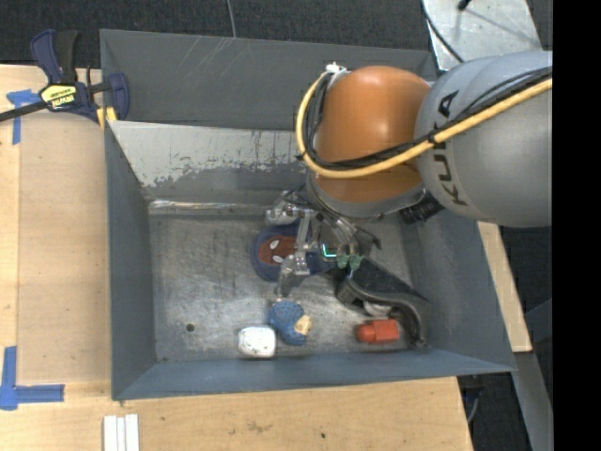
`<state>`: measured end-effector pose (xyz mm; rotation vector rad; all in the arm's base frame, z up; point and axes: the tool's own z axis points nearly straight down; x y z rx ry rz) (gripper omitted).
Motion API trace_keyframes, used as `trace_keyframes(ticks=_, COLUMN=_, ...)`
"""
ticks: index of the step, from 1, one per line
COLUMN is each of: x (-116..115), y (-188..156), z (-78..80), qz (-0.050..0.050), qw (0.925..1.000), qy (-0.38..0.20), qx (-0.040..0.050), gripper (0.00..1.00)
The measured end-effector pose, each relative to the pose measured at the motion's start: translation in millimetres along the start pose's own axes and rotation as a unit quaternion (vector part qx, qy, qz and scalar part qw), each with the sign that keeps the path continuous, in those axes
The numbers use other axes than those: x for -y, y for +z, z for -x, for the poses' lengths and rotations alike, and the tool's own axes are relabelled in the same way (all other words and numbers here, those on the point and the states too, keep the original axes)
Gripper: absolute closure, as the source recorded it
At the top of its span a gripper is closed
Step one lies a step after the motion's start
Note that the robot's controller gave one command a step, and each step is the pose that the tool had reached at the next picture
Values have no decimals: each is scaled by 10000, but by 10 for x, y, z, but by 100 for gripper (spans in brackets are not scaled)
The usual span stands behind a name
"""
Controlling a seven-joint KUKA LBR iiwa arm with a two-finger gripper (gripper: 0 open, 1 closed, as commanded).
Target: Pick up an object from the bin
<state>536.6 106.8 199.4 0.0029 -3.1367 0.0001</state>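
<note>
**My hand is low over the blue disc in the middle of the bin**

My hand is down near the floor of the grey bin, about the middle and slightly toward the back wall. It sits at the right edge of a round blue thing with a reddish-brown centre. From above, my own wrist and its orange cover hang over much of the hand, so I cannot tell whether it is open or closed, or whether it touches the disc.

I judge the disc a sensible thing to be over. It lies flat and by itself, with bare metal to its left and behind it, so little crowds it on those sides.

The other things lie along the front wall, where it would be harder to get around them:
- a small blue lump with a pale tip
- a white piece just left of the lump
- a red piece further right
- a black curved thing bending round above the red piece, close under my wrist

Nothing is lifted yet; every thing I can see rests on the bin floor.
</note>
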Motion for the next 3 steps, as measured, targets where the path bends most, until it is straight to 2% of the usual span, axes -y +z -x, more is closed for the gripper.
trace_keyframes(ticks=1, x=1102, y=1067, z=271, qz=4, qw=9933, qy=1152, qx=33, gripper=0)
trace_keyframes(ticks=2, x=1070, y=1013, z=297, qz=18, qw=9936, qy=1128, qx=81, gripper=100)
trace_keyframes(ticks=3, x=1064, y=-554, z=210, qz=3, qw=9971, qy=763, qx=82, gripper=100)
